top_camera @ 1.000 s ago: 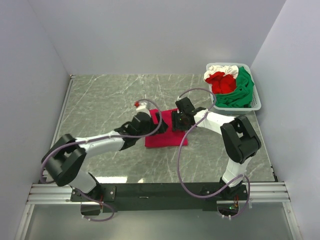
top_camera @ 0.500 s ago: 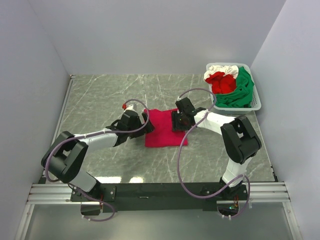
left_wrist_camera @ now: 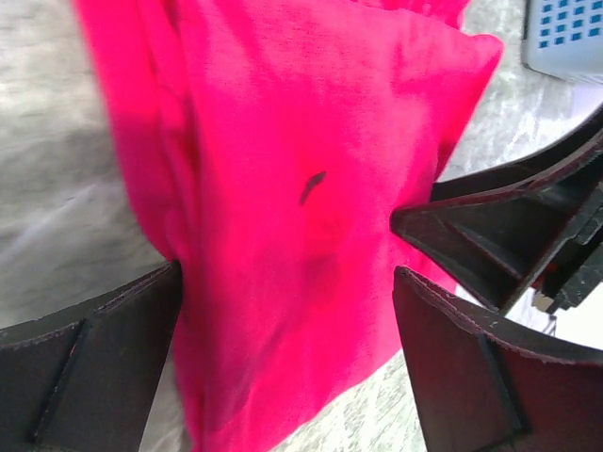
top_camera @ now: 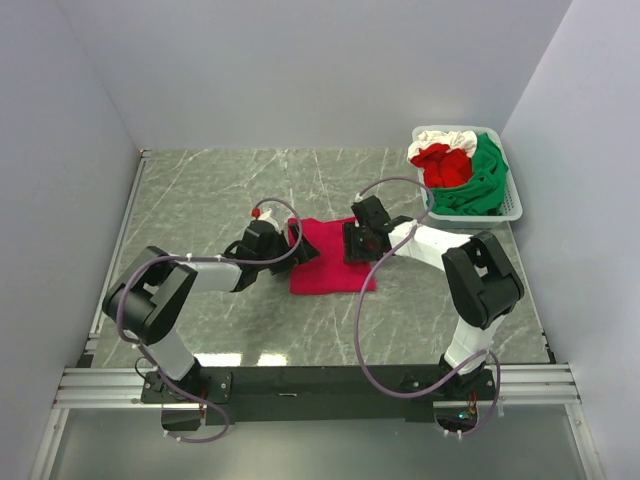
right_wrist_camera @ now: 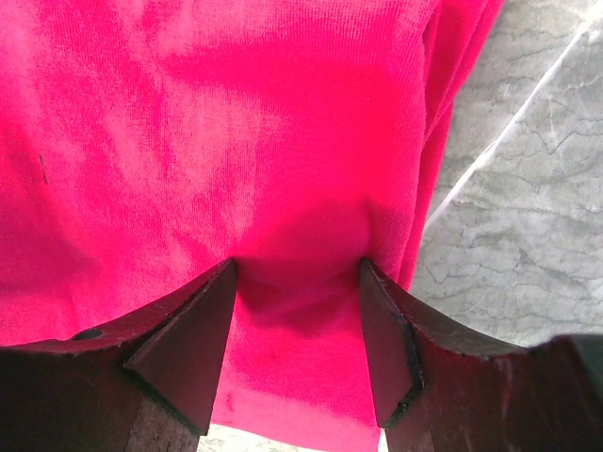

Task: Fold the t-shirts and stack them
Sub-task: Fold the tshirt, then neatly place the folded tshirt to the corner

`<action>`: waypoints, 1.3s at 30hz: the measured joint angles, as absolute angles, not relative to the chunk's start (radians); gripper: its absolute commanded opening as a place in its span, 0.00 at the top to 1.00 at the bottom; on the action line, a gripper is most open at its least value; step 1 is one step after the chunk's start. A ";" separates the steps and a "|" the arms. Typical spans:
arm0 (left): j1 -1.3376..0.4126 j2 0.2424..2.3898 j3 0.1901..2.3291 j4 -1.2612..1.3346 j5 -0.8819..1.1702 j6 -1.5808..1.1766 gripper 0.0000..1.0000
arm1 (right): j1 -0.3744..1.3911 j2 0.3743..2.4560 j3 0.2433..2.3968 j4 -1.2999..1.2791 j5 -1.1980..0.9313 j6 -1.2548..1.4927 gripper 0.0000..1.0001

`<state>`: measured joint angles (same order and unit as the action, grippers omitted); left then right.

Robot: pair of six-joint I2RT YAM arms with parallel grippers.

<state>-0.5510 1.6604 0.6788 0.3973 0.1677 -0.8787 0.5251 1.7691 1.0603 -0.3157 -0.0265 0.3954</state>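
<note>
Counter: grey veined marble (top_camera: 200,200), closed in by plain pale walls (top_camera: 300,70); the arm bases sit at its near edge.
Left arm: (top_camera: 200,272) reaches from the near left corner toward the middle, lying low over the counter.
Left end effector: (top_camera: 296,241) at the left edge of the folded shirt. Its jaws are spread wide and clamp nothing. In the wrist view one finger (left_wrist_camera: 89,372) sits at the cloth's border and the other (left_wrist_camera: 471,372) over the far side, with cloth lying flat between them.
Crimson t-shirt: (top_camera: 330,265) folded into a rough rectangle, flat on the middle of the counter between the two end effectors. A small dark mark (left_wrist_camera: 313,186) shows on its top layer.
Right end effector: (top_camera: 358,243) on the shirt's far right part. Its jaws are partly apart, a narrower gap than the left's, with the fingertips (right_wrist_camera: 193,344) down on the cloth and a low ridge of fabric between them.
Basket: white slotted plastic (top_camera: 508,208) in the far right corner, well apart from the folded shirt.
Basket contents: a white t-shirt (top_camera: 440,138) at the far side, a red t-shirt (top_camera: 447,166) beside it and a green t-shirt (top_camera: 485,182) on the right, all heaped unfolded.
</note>
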 measured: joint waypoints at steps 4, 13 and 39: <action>-0.577 1.699 0.691 0.451 0.170 -0.891 0.01 | 0.528 1.768 1.059 -0.315 -0.024 0.396 0.38; -0.638 1.780 0.762 0.493 0.156 -0.908 0.06 | 0.535 1.751 1.040 -0.315 -0.019 0.397 0.38; -0.584 1.886 1.014 0.164 0.021 -0.720 1.00 | 0.551 1.582 1.029 -0.445 0.007 0.392 0.33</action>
<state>-0.5838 1.8862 1.0138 0.1638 0.0208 -0.7197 0.5510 1.5822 1.0286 -0.4446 0.0074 0.3920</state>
